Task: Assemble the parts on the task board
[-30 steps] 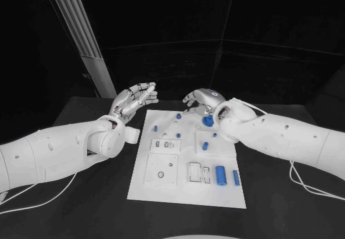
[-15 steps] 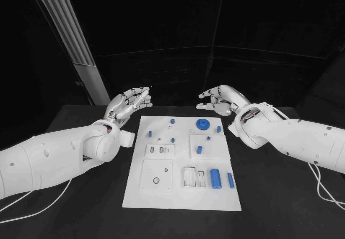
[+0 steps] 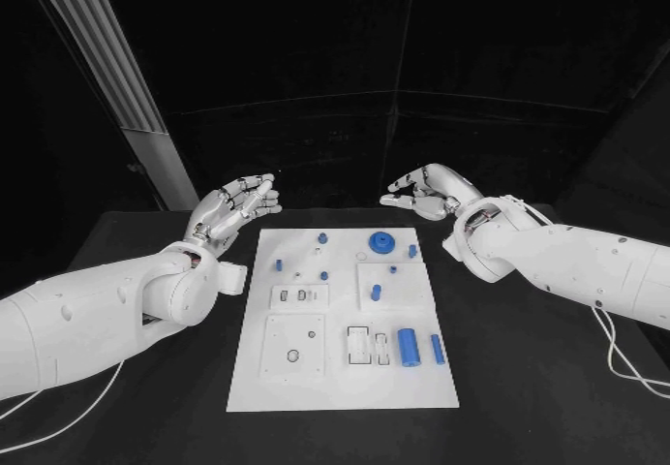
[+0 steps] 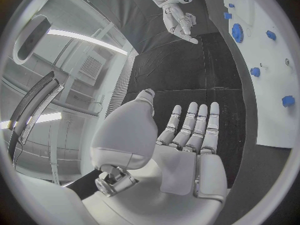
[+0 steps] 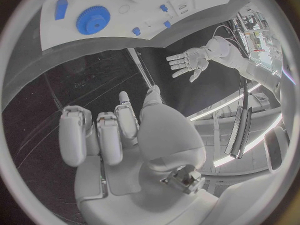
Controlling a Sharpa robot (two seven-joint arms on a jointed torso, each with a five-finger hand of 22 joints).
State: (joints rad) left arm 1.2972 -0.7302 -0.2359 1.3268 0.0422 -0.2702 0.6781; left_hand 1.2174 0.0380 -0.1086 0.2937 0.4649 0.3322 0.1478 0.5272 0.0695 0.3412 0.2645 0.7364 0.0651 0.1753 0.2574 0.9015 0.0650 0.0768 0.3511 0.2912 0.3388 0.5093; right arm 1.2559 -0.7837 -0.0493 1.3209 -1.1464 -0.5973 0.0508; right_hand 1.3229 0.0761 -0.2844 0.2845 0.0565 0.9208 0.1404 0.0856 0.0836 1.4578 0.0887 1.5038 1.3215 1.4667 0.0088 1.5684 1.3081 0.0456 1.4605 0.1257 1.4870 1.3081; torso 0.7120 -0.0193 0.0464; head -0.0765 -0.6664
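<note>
The white task board (image 3: 342,383) lies in the middle of the black table. On it a blue gear (image 3: 380,241) sits near the far edge, with small blue pegs (image 3: 278,263) around it and two blue cylinders (image 3: 408,347) near the front right. My left hand (image 3: 234,205) hovers beyond the board's far left corner, fingers straight and apart, holding nothing. My right hand (image 3: 426,189) hangs beyond the far right corner, fingers loosely bent and empty. The left wrist view shows the flat palm (image 4: 187,155) and the gear (image 4: 237,32); the right wrist view shows the empty right hand (image 5: 119,135) and the gear (image 5: 94,19).
Several grey slots and sockets (image 3: 310,294) sit in the board's middle and front. Bare black table (image 3: 531,387) flanks the board on both sides. A pale pillar (image 3: 119,97) stands behind the table at the far left.
My right hand has lifted off the blue gear and drawn back beyond the board's far right corner, leaving the gear on the board. The left hand has stayed open. The camera has shifted.
</note>
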